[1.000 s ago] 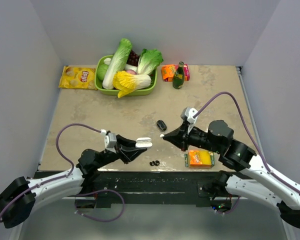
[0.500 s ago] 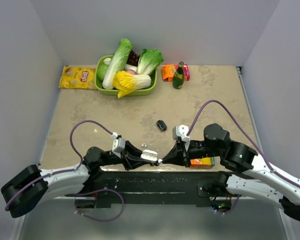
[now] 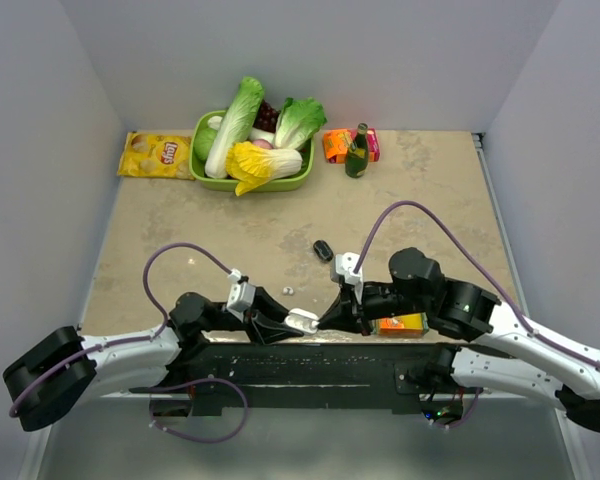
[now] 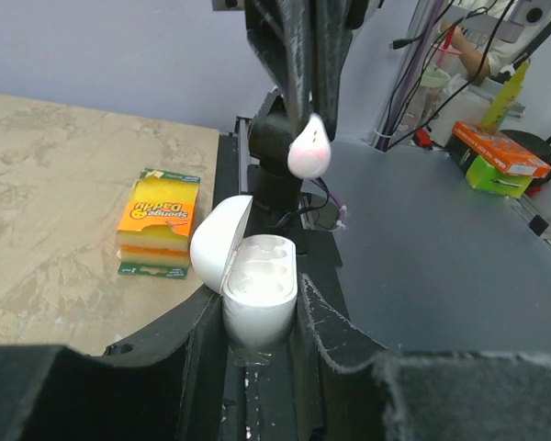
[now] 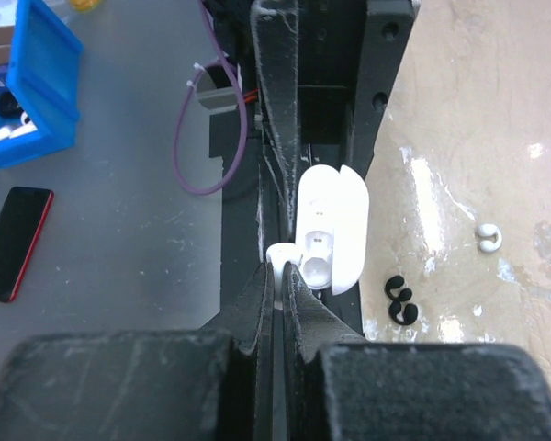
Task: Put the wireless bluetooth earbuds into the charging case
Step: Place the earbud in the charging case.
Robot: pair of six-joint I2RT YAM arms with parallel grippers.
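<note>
My left gripper (image 3: 298,322) is shut on the open white charging case (image 4: 257,287), lid (image 4: 217,246) tipped back and both sockets empty. It holds the case over the table's near edge. My right gripper (image 3: 326,320) is shut on a white earbud (image 4: 309,152), which hangs just above and beyond the case. In the right wrist view that earbud (image 5: 280,253) sits at my fingertips beside the case (image 5: 332,230). A second white earbud (image 5: 488,239) and the black pair (image 5: 401,300) lie on the table. A black case (image 3: 323,249) lies mid-table.
A sponge pack (image 3: 400,323) lies under my right arm near the front edge. At the back stand a green basket (image 3: 288,183) of vegetables, a chip bag (image 3: 155,155), a dark bottle (image 3: 357,151) and orange packets (image 3: 337,146).
Both grippers came together at the near edge. The left carried the case right and nearer. The right brought the white earbud down and left to just above the case.
</note>
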